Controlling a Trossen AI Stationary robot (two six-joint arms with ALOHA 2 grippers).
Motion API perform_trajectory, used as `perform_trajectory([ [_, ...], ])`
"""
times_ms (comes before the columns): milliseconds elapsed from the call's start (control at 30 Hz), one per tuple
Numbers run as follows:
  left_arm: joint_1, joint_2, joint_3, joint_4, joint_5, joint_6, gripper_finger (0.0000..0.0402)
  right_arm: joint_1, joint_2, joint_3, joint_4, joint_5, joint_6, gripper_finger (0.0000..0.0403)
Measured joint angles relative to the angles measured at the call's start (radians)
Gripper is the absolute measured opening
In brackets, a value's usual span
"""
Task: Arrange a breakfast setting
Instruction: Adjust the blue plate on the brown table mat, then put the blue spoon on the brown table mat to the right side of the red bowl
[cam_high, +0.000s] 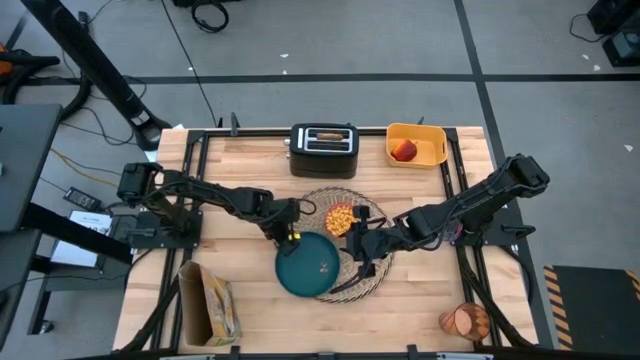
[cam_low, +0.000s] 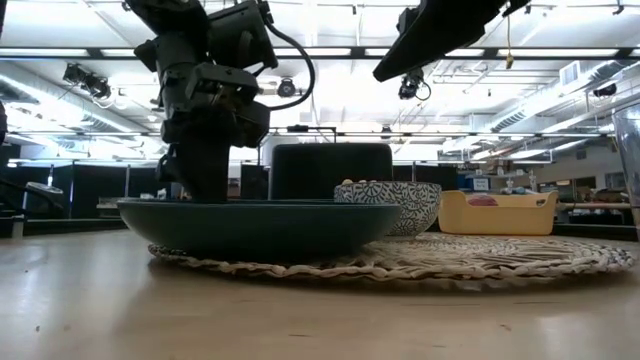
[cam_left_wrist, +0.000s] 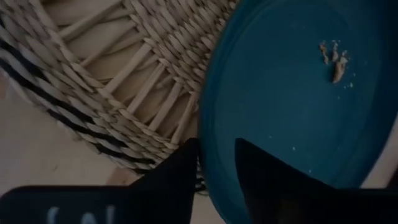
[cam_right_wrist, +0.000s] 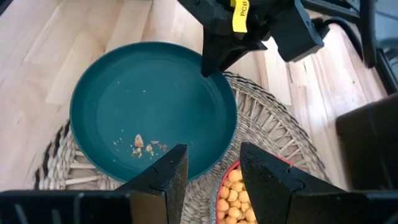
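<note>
The dark teal plate (cam_high: 308, 268) lies on the near left part of the round woven placemat (cam_high: 372, 272), its left side overhanging the mat's edge (cam_low: 170, 252). A few crumbs lie on the plate. The small cereal bowl (cam_high: 340, 217) stands on the mat's far part. My left gripper (cam_high: 291, 234) is opening around the plate's far left rim. My right gripper (cam_right_wrist: 214, 168) hovers open and empty over the mat, between plate and bowl. The red fruit (cam_high: 404, 151) lies in the yellow bin. The orange tumbler (cam_high: 465, 322) is at the near right corner. Toast shows in the toaster's slot; no spoon is in view. My left gripper is letting go of the plate's rim (cam_left_wrist: 205, 146) at its far left side, one finger (cam_left_wrist: 267, 177) on the inside and one (cam_left_wrist: 177, 177) outside. The fingers come from above, pointing down (cam_right_wrist: 214, 62). The plate lies level, resting on the placemat.
The black toaster (cam_high: 323, 150) stands at the far middle and the yellow bin (cam_high: 415, 145) to its right. A bread bag (cam_high: 210, 310) lies at the near left. Bare wood shows on the near side and to the right of the mat.
</note>
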Motion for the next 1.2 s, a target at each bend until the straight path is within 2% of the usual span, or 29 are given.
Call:
perform_trajectory([
  [233,0.001,-0.081,0.002,0.003,0.013,0.03,0.0163,0.01,-0.049,0.0,0.0,0.036,-0.037,0.0153],
  [500,0.006,-0.236,0.002,0.021,-0.031,0.119,0.0169,0.003,-0.151,0.0,-0.064,0.063,-0.044,0.0153],
  [600,0.01,-0.29,0.001,0.103,-0.043,0.229,0.0169,-0.024,-0.192,0.0,-0.1,0.082,-0.046,0.0153],
  [833,0.021,-0.361,0.002,0.431,-0.046,0.653,0.0169,-0.101,-0.276,0.0,-0.138,0.064,0.028,0.0153],
  [933,0.038,-0.372,0.002,0.489,-0.05,0.808,0.0169,-0.119,-0.296,0.0,-0.121,0.04,0.015,0.0153],
  [1000,0.051,-0.373,0.002,0.499,-0.05,0.863,0.0169,-0.126,-0.325,0.0,-0.118,0.035,-0.06,0.0153],
  [1100,0.067,-0.371,0.001,0.495,-0.05,0.864,0.0169,-0.131,-0.386,0.0,-0.165,0.118,-0.138,0.0153],
  [1200,0.068,-0.37,0.0,0.482,-0.05,0.841,0.0169,-0.141,-0.443,0.001,-0.238,0.239,-0.083,0.0153],
])
